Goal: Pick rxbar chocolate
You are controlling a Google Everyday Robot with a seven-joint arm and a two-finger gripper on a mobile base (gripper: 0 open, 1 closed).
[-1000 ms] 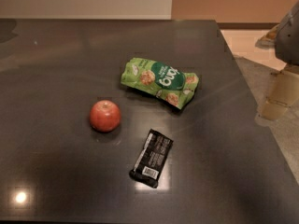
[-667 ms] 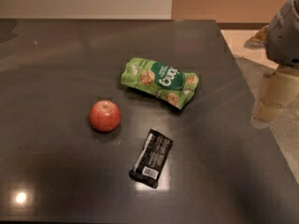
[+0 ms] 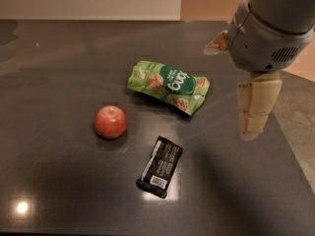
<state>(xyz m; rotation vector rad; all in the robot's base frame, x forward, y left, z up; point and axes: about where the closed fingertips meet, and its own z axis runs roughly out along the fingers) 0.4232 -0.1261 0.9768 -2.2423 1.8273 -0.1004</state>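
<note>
The rxbar chocolate (image 3: 160, 166) is a small flat black wrapper with a white barcode patch. It lies on the dark table (image 3: 59, 73), front of centre, tilted slightly. My gripper (image 3: 229, 90) hangs above the table's right side, up and to the right of the bar and well apart from it. Its two cream fingers are spread: one finger (image 3: 256, 107) points down, the other (image 3: 217, 42) shows at the left of the grey wrist. The gripper is open and holds nothing.
A crinkled green snack bag (image 3: 168, 86) lies behind the bar, near the gripper's left. A red apple (image 3: 110, 122) sits to the left of the bar. The table's right edge (image 3: 290, 136) runs just right of the gripper.
The gripper has moved in from the right edge, leftward over the table, closer to the green bag and the bar. The objects have not moved.
</note>
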